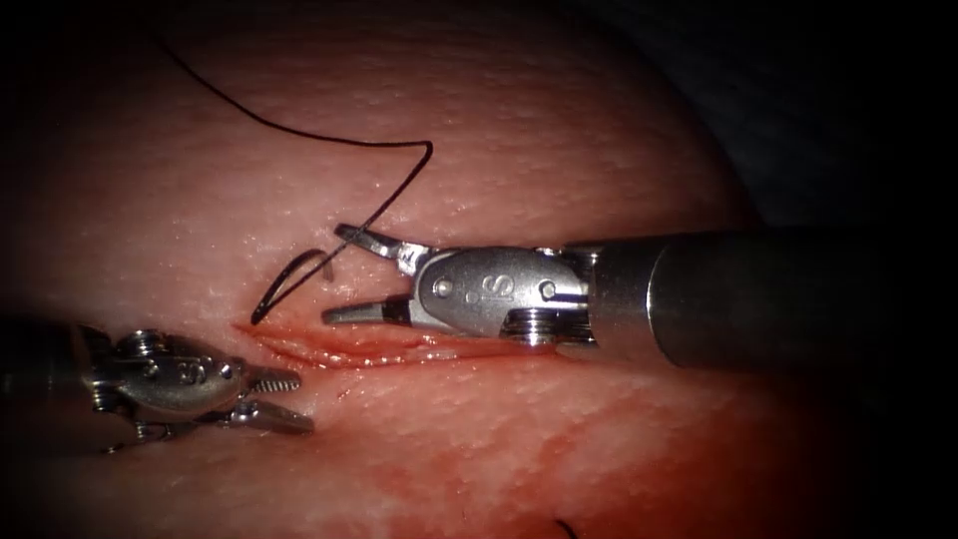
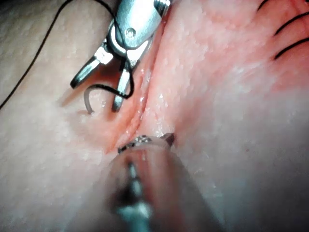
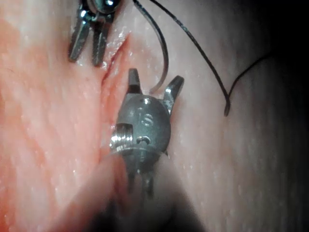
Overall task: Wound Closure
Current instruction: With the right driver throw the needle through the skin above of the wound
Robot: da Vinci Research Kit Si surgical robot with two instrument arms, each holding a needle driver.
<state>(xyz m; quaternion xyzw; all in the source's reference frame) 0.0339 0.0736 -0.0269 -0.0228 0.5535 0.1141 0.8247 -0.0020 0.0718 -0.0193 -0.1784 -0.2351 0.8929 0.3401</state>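
Observation:
The cut point(image 1: 379, 349) runs across the tissue point(image 1: 559, 140). The dark curved needle point(image 1: 289, 268) arches over the far side of the cut near its left end. One end meets the tissue away from the cut's edge. The other end lies outside the jaws of my right tool point(image 1: 337, 272), which is open and grips nothing. The needle point(image 3: 165, 53) curves between these jaws point(image 3: 155, 76) in the right wrist view. Black thread point(image 1: 299, 132) loops over the far tissue down to the right tool's upper jaw. My left tool point(image 1: 304, 402) sits just below the cut's left end, open and holding nothing.
Red fluid point(image 1: 479, 459) stains the tissue on the near side of the cut. A short dark thread end point(image 1: 564, 527) shows at the near edge. Dark stitch lines point(image 2: 289, 24) cross the tissue in the left wrist view.

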